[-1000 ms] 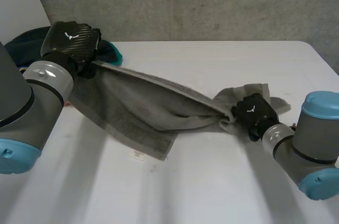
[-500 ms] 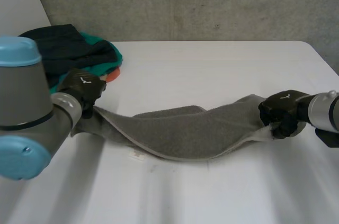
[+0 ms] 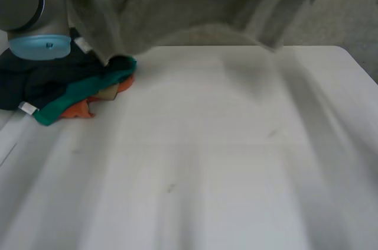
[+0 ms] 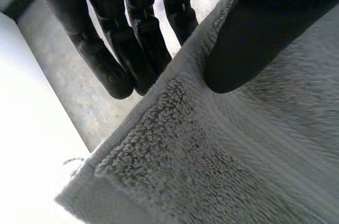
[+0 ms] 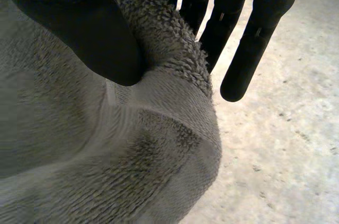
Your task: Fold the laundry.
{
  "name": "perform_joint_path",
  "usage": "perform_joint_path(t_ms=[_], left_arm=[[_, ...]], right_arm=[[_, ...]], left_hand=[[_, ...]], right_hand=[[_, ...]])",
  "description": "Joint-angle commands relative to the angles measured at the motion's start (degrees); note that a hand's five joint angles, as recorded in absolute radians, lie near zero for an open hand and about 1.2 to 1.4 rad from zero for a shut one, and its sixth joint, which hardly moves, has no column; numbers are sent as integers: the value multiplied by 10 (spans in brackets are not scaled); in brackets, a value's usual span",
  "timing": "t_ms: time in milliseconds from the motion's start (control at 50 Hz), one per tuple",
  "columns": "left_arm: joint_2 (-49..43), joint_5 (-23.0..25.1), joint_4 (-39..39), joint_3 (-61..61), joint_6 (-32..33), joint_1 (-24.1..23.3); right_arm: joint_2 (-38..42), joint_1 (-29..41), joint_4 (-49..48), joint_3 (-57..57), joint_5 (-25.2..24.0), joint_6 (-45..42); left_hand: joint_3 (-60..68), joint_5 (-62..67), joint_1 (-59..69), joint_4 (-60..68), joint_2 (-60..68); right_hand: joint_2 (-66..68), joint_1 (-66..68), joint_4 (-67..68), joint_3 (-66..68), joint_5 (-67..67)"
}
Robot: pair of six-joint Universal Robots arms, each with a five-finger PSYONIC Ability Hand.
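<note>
Clearly the towel (image 3: 177,2) is soft, thick and limp: it hangs high above the counter (image 3: 236,161), sagging between the 2 hands. The left hand (image 4: 254,38) pinches a hemmed edge near a corner, with the thumb on top and straight fingers (image 4: 132,49) behind. The right hand (image 5: 79,28) pinches a bunched corner the same way, its fingers (image 5: 238,44) straight behind the fold. Terry grips well, so slipping seems unlikely, though its weight drags the middle down. Corners look the best hold. A heap of clothes (image 3: 59,84) lies on the counter, well below the left fingers.
</note>
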Motion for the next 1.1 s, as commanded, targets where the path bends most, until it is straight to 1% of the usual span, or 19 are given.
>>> perform_joint_path(t_ms=[20, 120, 180, 200, 300, 340, 380, 400, 460, 480, 540, 560, 620, 660, 760, 900, 1000, 1060, 1100], left_arm=[[26, 5, -13, -152, -21, 14], [26, 22, -17, -280, -34, 12], [26, 38, -23, -351, -32, 6], [25, 41, -25, -369, -32, 4], [29, 46, -61, -442, -18, 2], [36, 46, -105, -468, -2, 4], [47, 45, -145, -481, 10, 4], [61, 44, -188, -493, 24, 5], [85, 44, -256, -506, 46, 9], [97, 43, -304, -512, 61, 12], [110, 42, -372, -519, 82, 10], [113, 44, -411, -519, 93, 9], [115, 44, -452, -515, 107, 7], [114, 44, -470, -503, 115, 0], [86, 34, -447, -454, 117, -16], [4, 5, -366, -332, 122, -27], [-45, 8, -278, -178, 148, -26], [-41, 3, -231, -99, 147, -22], [-29, -6, -179, -35, 130, -15]], right_arm=[[15, -12, 122, 33, -59, -15], [25, -24, 219, 83, -99, -59], [33, -30, 272, 124, -133, -109], [35, -33, 303, 148, -148, -147], [38, -41, 387, 203, -160, -265], [32, -47, 438, 219, -157, -325], [25, -53, 480, 224, -154, -360], [15, -59, 526, 229, -145, -396], [-1, -69, 605, 230, -121, -446], [-9, -75, 656, 229, -99, -479], [-16, -82, 728, 227, -60, -524], [-16, -85, 767, 226, -38, -550], [-17, -85, 809, 224, -18, -578], [-16, -85, 797, 222, -23, -572], [-6, -81, 738, 215, -43, -524], [33, -67, 609, 190, -66, -466], [45, -52, 469, 118, -65, -417], [39, -47, 383, 86, -65, -377], [24, -42, 276, 63, -59, -319]], left_hand=[[118, 134, 131, 112, 113], [118, 134, 131, 112, 113], [118, 134, 131, 112, 113], [118, 134, 131, 112, 113], [118, 134, 131, 112, 113], [118, 134, 131, 112, 113], [118, 134, 131, 112, 113], [118, 134, 131, 112, 113], [118, 134, 131, 112, 113], [118, 134, 131, 112, 113], [118, 134, 131, 112, 113], [118, 134, 131, 112, 113], [118, 134, 131, 112, 113], [118, 134, 131, 112, 113], [118, 134, 131, 112, 113], [118, 134, 131, 112, 113], [118, 134, 131, 112, 113], [118, 134, 131, 112, 113], [118, 134, 131, 112, 113]], right_hand=[[126, 154, 115, 120, 124], [126, 154, 115, 120, 124], [126, 154, 115, 120, 124], [126, 154, 115, 120, 124], [126, 154, 115, 120, 124], [126, 154, 115, 120, 124], [126, 154, 115, 120, 124], [126, 154, 115, 120, 124], [126, 154, 115, 120, 124], [126, 154, 115, 120, 124], [126, 154, 115, 120, 124], [126, 154, 115, 120, 124], [126, 154, 115, 120, 124], [126, 154, 115, 120, 124], [126, 154, 115, 120, 124], [126, 154, 115, 120, 124], [126, 154, 115, 120, 124], [126, 154, 115, 120, 124], [126, 154, 115, 120, 124]])
